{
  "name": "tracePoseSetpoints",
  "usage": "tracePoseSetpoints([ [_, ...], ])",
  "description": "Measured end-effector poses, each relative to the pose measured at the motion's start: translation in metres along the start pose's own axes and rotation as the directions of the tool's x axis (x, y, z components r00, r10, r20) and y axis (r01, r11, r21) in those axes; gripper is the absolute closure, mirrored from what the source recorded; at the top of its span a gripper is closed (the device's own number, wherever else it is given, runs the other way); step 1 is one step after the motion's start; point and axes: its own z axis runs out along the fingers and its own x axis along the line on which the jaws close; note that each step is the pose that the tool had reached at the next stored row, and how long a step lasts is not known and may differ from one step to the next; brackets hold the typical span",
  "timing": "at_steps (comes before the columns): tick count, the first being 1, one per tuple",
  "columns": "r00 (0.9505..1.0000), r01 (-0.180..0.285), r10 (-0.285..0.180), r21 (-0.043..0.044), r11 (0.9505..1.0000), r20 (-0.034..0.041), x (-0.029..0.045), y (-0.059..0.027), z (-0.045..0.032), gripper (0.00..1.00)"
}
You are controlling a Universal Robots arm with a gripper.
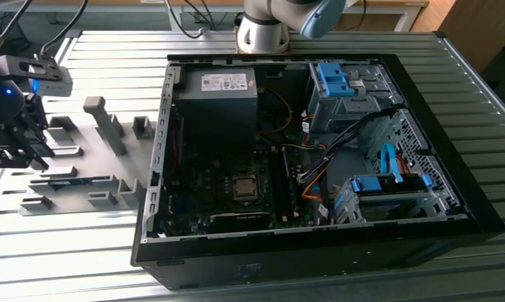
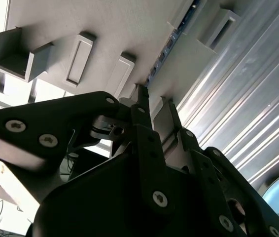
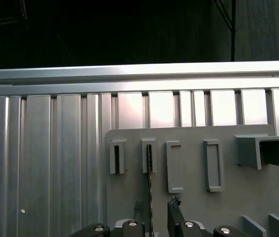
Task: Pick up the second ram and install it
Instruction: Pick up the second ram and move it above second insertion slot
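Straddling the second ram (image 3: pixel 149 182) in the holder block (image 3: pixel 154 157) just ahead, the gripper (image 3: pixel 156 211) hangs with jaws apart; the grasp looks not yet made, calling for a square squeeze.

Upright grey holder blocks (image 1: pixel 109 129) crowd the plate (image 1: pixel 84 157) by the tabletop's (image 1: pixel 59 264) edge at the exterior view's left, bare plate flanks the second ram (image 3: pixel 149 168), and the computer case (image 1: pixel 320 267) wall rises just beside.
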Motion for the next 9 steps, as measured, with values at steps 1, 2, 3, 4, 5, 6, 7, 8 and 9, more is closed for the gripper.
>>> tracePoseSetpoints([
  [1,1.0000,0.000,0.000,0.0001,1.0000,0.0000,0.0001,-0.0001,0.0014,0.68],
  [2,1.0000,0.000,0.000,0.0008,1.0000,0.0000,0.0002,-0.0001,0.0028,0.68],
  [3,1.0000,0.000,0.000,0.0019,1.0000,0.0001,0.0003,-0.0002,0.0041,0.68],
  [4,1.0000,0.000,0.000,0.0037,1.0000,0.0001,0.0005,-0.0002,0.0051,0.68],
  [5,1.0000,0.000,0.000,0.0058,1.0000,0.0001,0.0007,-0.0002,0.0062,0.68],
  [6,1.0000,0.000,0.000,0.0079,1.0000,0.0001,0.0008,-0.0004,0.0073,0.68],
  [7,1.0000,0.000,0.000,0.0092,1.0000,0.0002,0.0008,-0.0005,0.0086,0.68],
  [8,1.0000,0.000,0.000,0.0095,1.0000,0.0000,0.0009,-0.0005,0.0097,0.68],
  [9,1.0000,0.000,0.000,0.0103,0.9999,-0.0001,0.0009,-0.0005,0.0104,0.68],
])
